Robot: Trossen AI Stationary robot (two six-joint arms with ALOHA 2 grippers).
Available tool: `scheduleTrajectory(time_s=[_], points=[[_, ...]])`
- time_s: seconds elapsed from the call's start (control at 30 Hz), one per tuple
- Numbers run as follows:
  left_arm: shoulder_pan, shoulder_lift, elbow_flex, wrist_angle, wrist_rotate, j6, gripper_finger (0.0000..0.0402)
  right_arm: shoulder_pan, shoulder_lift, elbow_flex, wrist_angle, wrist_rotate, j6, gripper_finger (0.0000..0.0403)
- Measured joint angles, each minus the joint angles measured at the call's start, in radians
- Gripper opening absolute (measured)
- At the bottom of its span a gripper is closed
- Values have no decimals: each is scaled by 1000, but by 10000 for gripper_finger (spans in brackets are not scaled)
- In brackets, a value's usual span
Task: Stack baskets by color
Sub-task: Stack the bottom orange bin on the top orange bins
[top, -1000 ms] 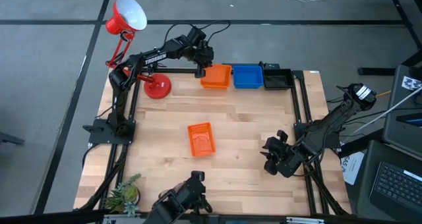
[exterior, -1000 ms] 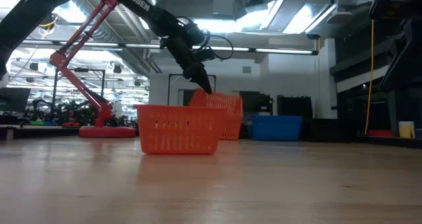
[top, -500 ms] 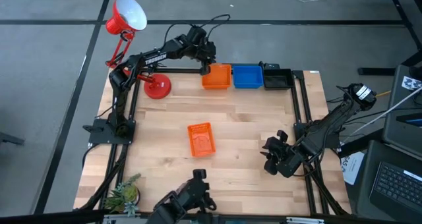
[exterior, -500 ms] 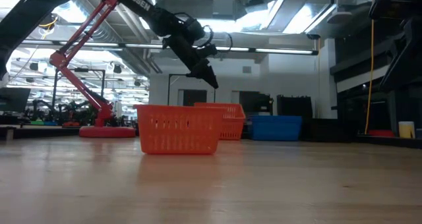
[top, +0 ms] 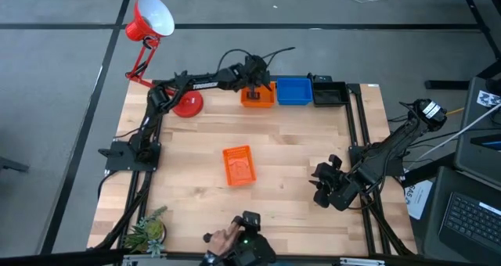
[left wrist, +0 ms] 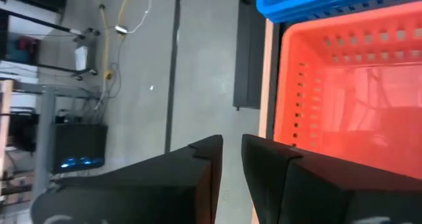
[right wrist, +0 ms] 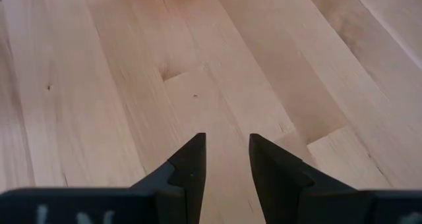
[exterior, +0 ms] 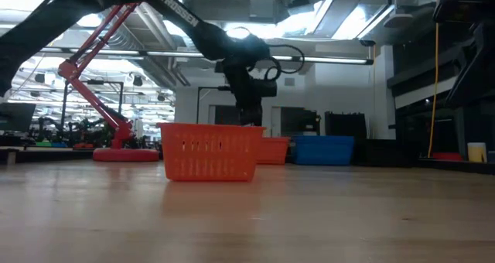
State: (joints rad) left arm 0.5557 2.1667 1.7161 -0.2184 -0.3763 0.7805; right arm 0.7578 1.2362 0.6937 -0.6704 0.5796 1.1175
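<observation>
Left gripper (top: pixel 252 82) is now hanging over the far orange basket (top: pixel 258 94), having swung in from that basket's lamp-side edge, where it was a second ago. That basket, tilted up under the gripper then, is now sitting flat at the table's back edge, touching the blue basket (top: pixel 294 91), with the black basket (top: pixel 329 93) beyond the blue. In the wrist view the fingers (left wrist: pixel 204 178) are showing a narrow gap, nothing between them, the orange basket's floor just ahead; so I am reading the basket as released and settled. That is leaving one stray: the near orange basket (top: pixel 239 165), alone mid-table, well apart from the far orange one, not yet stacked. Judgement: fetching it is the step coming up. Right gripper (top: pixel 326 184) is waiting near the table's right edge, well apart from the far orange basket, fingers apart, empty. Writing: "TROSSEN" is partly readable on the left arm (exterior: pixel 186 15) in the low view.
</observation>
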Motion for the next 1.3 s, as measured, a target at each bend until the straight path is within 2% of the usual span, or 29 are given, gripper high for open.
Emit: scheduleTrajectory(time_s=[0.2,0.33,0.43,0.53,0.6,0.7,0.87,0.93,1.3], points=[[-7,6,0,17,-24,-14,53,0,0,0,0,-12,0,116],[-29,-72,0,-68,-14,-93,47,0,0,0,0,-13,0,116],[-75,-168,2,-287,87,-259,42,0,0,0,1,-14,0,116],[-128,-239,0,-554,231,-468,43,0,0,0,0,-16,0,116],[-163,-288,0,-679,309,-531,50,0,0,0,-2,-16,0,116],[-219,-332,2,-825,342,-546,65,0,0,0,-4,-16,0,116],[-299,-333,-8,-884,349,-613,99,0,0,0,10,-15,0,116],[-324,-323,-37,-855,345,-571,107,0,0,0,17,-15,0,116],[-512,-320,-265,-602,323,-20,108,0,0,0,17,-15,2,116]])
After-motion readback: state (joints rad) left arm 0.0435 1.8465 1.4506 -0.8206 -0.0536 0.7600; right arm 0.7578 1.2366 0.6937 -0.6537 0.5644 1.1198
